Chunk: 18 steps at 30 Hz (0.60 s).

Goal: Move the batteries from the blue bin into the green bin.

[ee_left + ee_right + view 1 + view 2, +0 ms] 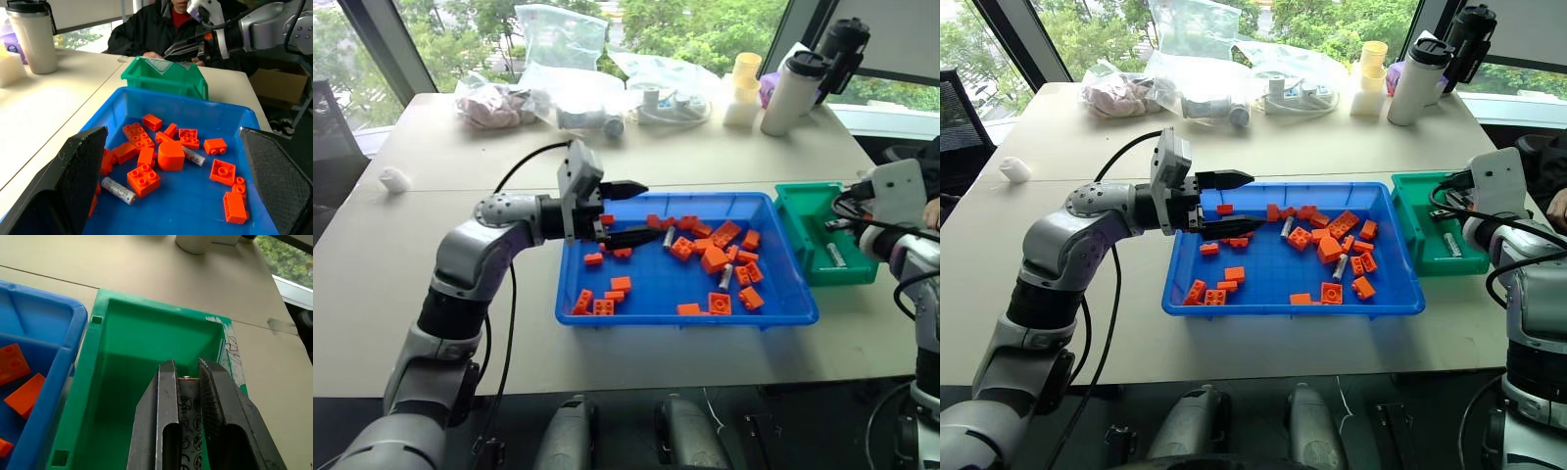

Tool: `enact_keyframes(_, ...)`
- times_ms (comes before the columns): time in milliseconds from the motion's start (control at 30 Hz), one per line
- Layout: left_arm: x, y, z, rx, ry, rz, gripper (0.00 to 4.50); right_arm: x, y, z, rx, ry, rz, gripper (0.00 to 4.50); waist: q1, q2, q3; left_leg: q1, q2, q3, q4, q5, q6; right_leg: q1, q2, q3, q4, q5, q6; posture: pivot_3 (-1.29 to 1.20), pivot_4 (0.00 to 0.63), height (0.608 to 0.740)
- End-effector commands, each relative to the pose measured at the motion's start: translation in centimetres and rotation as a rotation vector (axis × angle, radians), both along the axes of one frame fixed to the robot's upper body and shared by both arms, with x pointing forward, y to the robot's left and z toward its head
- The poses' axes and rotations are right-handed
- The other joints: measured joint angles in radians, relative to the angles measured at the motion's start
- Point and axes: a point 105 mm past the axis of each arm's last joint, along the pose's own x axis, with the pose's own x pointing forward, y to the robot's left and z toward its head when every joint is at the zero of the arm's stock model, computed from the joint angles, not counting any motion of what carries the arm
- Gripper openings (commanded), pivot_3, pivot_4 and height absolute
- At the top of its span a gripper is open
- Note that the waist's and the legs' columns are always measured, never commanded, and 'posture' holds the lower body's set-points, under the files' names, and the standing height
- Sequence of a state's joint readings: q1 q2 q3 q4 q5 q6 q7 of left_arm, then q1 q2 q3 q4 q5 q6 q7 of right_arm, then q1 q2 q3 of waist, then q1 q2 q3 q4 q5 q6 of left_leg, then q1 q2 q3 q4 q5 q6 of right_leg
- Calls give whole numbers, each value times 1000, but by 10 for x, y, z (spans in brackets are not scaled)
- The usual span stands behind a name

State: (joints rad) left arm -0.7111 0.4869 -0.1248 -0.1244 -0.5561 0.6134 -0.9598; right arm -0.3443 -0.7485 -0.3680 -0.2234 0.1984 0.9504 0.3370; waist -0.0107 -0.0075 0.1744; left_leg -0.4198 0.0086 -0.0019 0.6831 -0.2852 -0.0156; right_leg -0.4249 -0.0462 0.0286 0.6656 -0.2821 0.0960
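Nearest the camera runs the bare near edge of the table (705, 362), which carries everything at a height both arms can reach. On it sits the blue bin (685, 318), shallow and wide, so its contents lie spread out in one layer and can be picked from above or from the side. Just beside its right end stands the green bin (847, 277), smaller and deeper, set close, probably to keep each carry short.

Left of centre, the left gripper (654, 210) hangs level over the far-left part of the blue bin, pointing right along it. Its jaws are spread wide and hold nothing, which reads as lining up for the next pick. At the right, the right gripper (187, 364) is poised over the green bin's hollow, jaws narrow, with one battery (188, 401) seemingly pinched between them. Judging by that position, it is there to drop the battery in.

Orange bricks (715, 259) are scattered across the blue bin, mostly in its right half. The batteries (118, 190) left to move lie among them, at least two, one touching a brick, so a clean grip will need care. Another cell (835, 255) already lies on the green bin's floor.
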Motion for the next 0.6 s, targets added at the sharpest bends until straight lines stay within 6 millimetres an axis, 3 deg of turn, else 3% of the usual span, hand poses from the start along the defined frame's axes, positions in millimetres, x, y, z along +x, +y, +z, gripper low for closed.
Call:
enact_keyframes(33,-2,4,12,-12,-53,6,4500,-2,-10,10,-7,-50,-32,1855,0,0,0,0,0,0,0,0,0,0,0,0,0,0,0,0,150,740)
enact_keyframes(200,-2,6,12,-9,-52,18,4500,-3,-14,13,-57,-40,-38,4279,-1,0,0,0,0,0,0,0,0,0,0,0,0,0,0,0,150,740)
enact_keyframes(233,-2,8,12,-7,-52,23,4500,-2,-12,17,-81,-51,-23,4405,-1,0,0,0,0,0,0,0,0,0,0,0,0,0,0,0,150,740)
enact_keyframes(300,2,16,12,10,-58,52,4500,1,18,36,-109,-115,120,4405,-2,0,0,0,0,0,0,0,0,0,0,0,0,0,0,0,150,740)
enact_keyframes(433,16,47,9,87,-70,147,4500,6,109,61,173,-180,462,4405,-28,1,0,3,2,0,0,0,0,0,3,2,2,0,0,0,150,740)
enact_keyframes(533,25,72,5,173,-71,192,4500,17,177,49,440,-93,616,4405,-35,0,0,6,4,-2,-2,0,0,1,6,3,4,0,0,0,150,740)
enact_keyframes(600,20,77,6,197,-54,175,4500,23,202,25,478,34,623,4405,-29,0,0,7,4,-3,-3,0,0,1,6,3,4,-1,-1,0,150,740)
